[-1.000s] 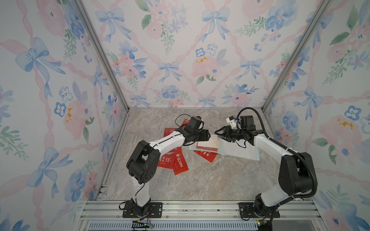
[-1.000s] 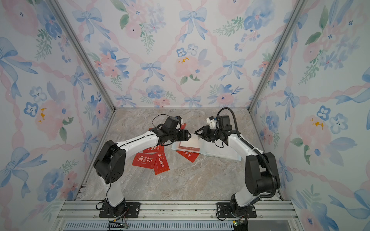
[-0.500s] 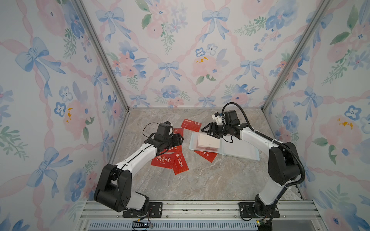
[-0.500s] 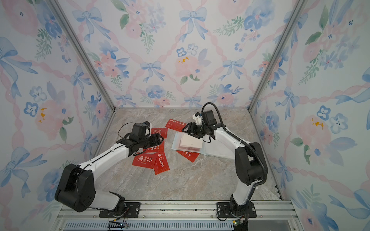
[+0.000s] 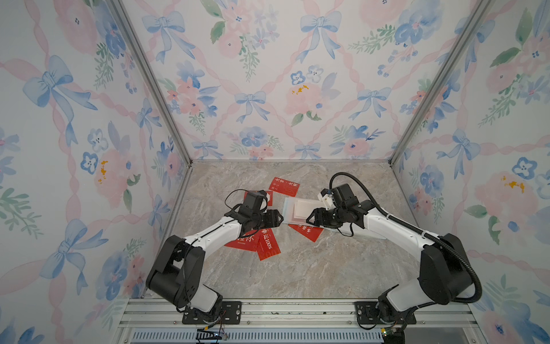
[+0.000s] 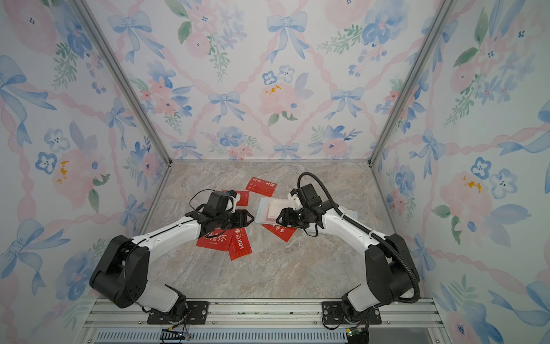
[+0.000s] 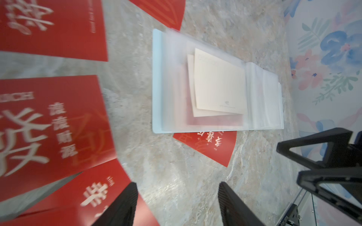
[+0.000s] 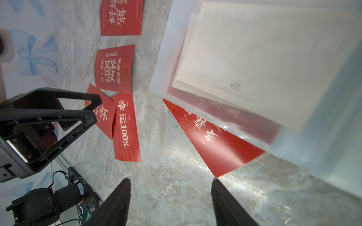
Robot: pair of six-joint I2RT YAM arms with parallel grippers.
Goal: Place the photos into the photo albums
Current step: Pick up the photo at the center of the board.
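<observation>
So the right hand (image 5: 309,219) has just opened up, fingers apart with nothing in them, and dropped back to the near edge of the photo album (image 5: 288,208). The left hand (image 5: 278,218) swung back in to face it, also apart and empty. A whitish-backed photo (image 7: 219,82) lies on the open album, right of the worktop's middle. Can't tell if it's properly sleeved. The red photos (image 5: 268,244) are still loose, so plenty left to do.
</observation>
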